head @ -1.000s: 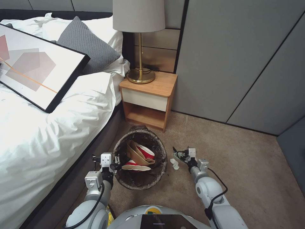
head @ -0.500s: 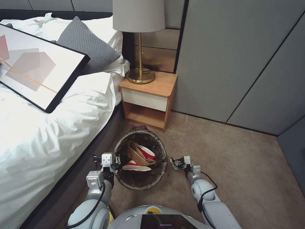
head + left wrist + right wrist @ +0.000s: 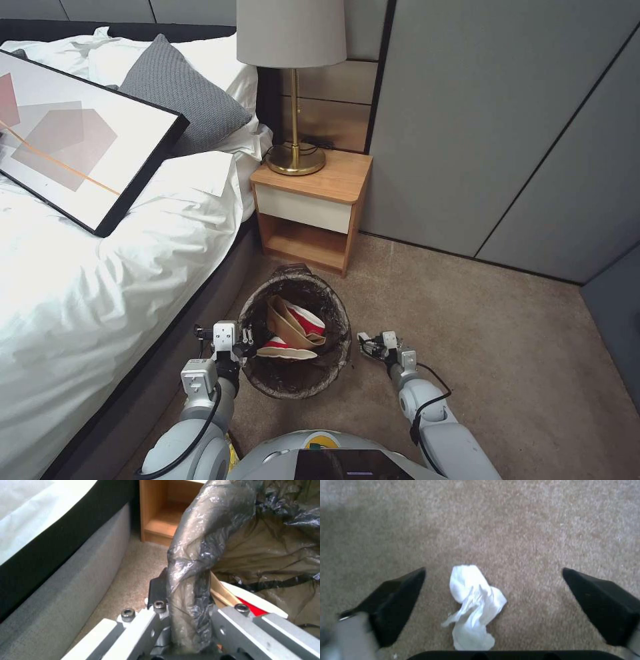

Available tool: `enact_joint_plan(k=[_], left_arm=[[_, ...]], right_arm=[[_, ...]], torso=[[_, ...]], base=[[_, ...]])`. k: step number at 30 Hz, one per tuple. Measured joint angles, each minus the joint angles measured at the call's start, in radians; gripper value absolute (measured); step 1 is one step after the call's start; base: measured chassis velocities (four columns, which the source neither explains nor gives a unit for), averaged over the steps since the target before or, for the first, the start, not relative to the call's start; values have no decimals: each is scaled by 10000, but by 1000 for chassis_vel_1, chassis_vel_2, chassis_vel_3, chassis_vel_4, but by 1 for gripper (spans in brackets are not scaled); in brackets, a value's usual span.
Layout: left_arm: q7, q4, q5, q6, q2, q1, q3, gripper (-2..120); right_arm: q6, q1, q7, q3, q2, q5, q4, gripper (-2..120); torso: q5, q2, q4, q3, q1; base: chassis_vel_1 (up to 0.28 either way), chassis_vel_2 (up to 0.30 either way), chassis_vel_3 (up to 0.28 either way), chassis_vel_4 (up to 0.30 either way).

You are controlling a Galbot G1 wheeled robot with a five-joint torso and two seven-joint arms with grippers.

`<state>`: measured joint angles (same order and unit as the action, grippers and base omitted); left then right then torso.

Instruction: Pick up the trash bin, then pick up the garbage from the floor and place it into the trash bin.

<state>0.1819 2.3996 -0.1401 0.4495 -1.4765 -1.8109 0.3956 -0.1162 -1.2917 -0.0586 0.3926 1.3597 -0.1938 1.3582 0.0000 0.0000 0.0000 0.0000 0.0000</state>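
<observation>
Two grippers flank the trash bin on the carpet before you. At your far left lies the bed, a framed picture and a grey pillow resting on it. Next, your left gripper has its fingers closed on the near-left rim of the bin, pinching the dark liner bag folded over it. Inside the bin you see a tan paper bag and crushed red-and-white cups. Behind the bin stands the nightstand carrying a brass lamp. Just right of the bin, your right gripper points down at the floor, its black fingers spread wide and holding nothing; between them, on the carpet, lies a crumpled white tissue, touching neither finger.
</observation>
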Motion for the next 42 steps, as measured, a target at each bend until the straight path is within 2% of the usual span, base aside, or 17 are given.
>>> enact_joint_plan(k=[2, 3, 7, 8, 11, 12, 15, 16, 19, 20, 23, 24, 26, 42], left_arm=[[6, 10, 2, -4, 0, -2, -12, 0], [6, 10, 2, -4, 0, -2, -12, 0], [16, 42, 2, -11, 6, -12, -17, 0], [16, 42, 2, -11, 6, -12, -17, 0], [26, 52, -5, -16, 14, -10, -15, 0], [26, 52, -5, -16, 14, -10, -15, 0], [30, 53, -6, -22, 9, -9, -26, 0], [30, 53, -6, -22, 9, -9, -26, 0], [34, 66, -9, -23, 10, -4, -29, 0], [34, 66, -9, -23, 10, -4, -29, 0], [37, 67, -14, -24, 20, -2, -27, 0], [37, 67, -14, -24, 20, -2, -27, 0], [38, 67, -11, -25, 19, -2, -32, 0], [38, 73, 6, -27, 25, -25, -44, 0]], right_arm=[[33, -37, 6, 2, 44, 71, -50, 88], [33, -37, 6, 2, 44, 71, -50, 88], [122, -144, 29, 9, 110, 195, -153, 68], [122, -144, 29, 9, 110, 195, -153, 68], [196, -243, 38, 23, 143, 287, -215, 53], [196, -243, 38, 23, 143, 287, -215, 53], [262, -288, 67, 37, 180, 361, -311, 39], [262, -288, 67, 37, 180, 361, -311, 39], [341, -341, 75, 48, 192, 413, -355, 26], [341, -341, 75, 48, 192, 413, -355, 26], [426, -375, 78, 80, 187, 442, -377, 11], [426, -375, 78, 80, 187, 442, -377, 11], [471, -375, 78, 108, 174, 447, -380, 2], [803, -303, 57, 199, 67, 497, -402, 0]], torso=[[0, 0, 0, 0, 0], [0, 0, 0, 0, 0], [0, 0, 0, 0, 0], [0, 0, 0, 0, 0], [0, 0, -1, 0, 0], [0, 0, -1, 0, 0], [0, 0, 0, 0, 0], [0, 0, 0, 0, 0], [0, 0, 0, 0, 0], [0, 0, 0, 0, 0], [0, 0, 0, 0, 0], [0, 0, 0, 0, 0], [0, 0, 0, 0, 0], [0, 0, 0, 0, 0]], base=[[0, 0, 0, 0], [0, 0, 0, 0], [0, 0, 0, 0], [0, 0, 0, 0], [0, 0, 0, 0], [0, 0, 0, 0], [0, 0, 0, 0], [0, 0, 0, 0], [0, 0, 0, 0], [0, 0, 0, 0], [0, 0, 0, 0], [0, 0, 0, 0], [0, 0, 0, 0], [0, 0, 0, 0]])
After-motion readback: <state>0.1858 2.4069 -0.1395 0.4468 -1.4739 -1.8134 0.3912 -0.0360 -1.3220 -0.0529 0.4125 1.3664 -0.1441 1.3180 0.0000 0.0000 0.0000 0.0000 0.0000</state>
